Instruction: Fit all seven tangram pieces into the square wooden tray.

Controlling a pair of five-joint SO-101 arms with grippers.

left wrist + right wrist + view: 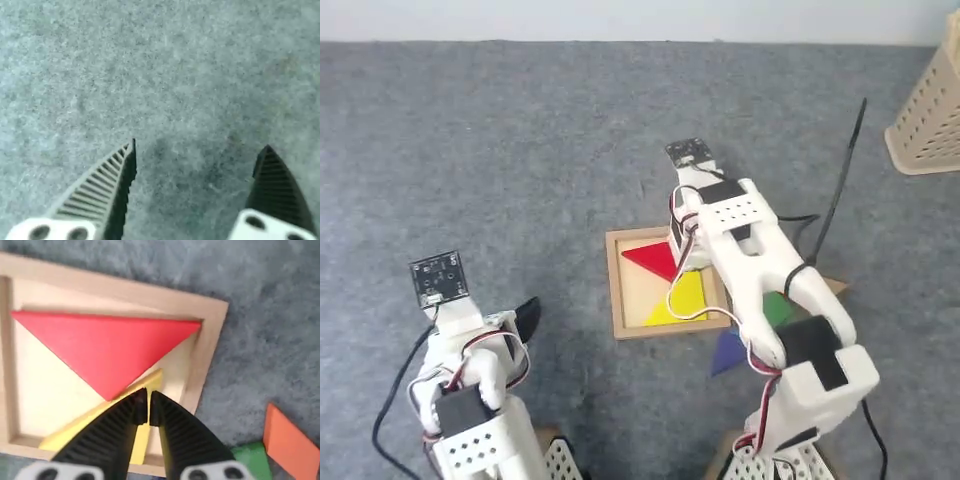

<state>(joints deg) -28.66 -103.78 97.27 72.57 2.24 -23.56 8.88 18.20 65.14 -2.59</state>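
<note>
Left arm: parked nearest the camera. The left gripper [200,150] hangs over bare grey surface [520,150] with its jaws spread wide and nothing between them. My guess is it's just keeping out of the way while the other arm works.

Loose pieces: a blue piece [728,352] lies on the felt just outside the tray's near corner, by the right arm. A green piece [252,457] is just beside the tray's outer edge, and an orange piece [290,440] sits a bit further out. All three need to go in, so the job looks well short of done.

Tray: the square wooden tray [617,290] sits mid-surface, under the right arm's reach.

Pieces in the tray: a yellow triangle [688,298] is in the nearer part. A big red triangle [107,347] has its long edge along the far wall and its point aimed at the middle. Can't tell if the yellow one is fully flat or riding on the red tip.

Right arm: the right gripper [148,399] is low over the tray, right where the red point meets the yellow. Its jaws are pressed together and pinching nothing I can see. Closed like that, it reads to me as a poking tool for nudging the yellow piece snug.

Far corner: a beige slotted basket [930,110] sits well apart from everything.

Writing: no labels or print I can read anywhere.
</note>
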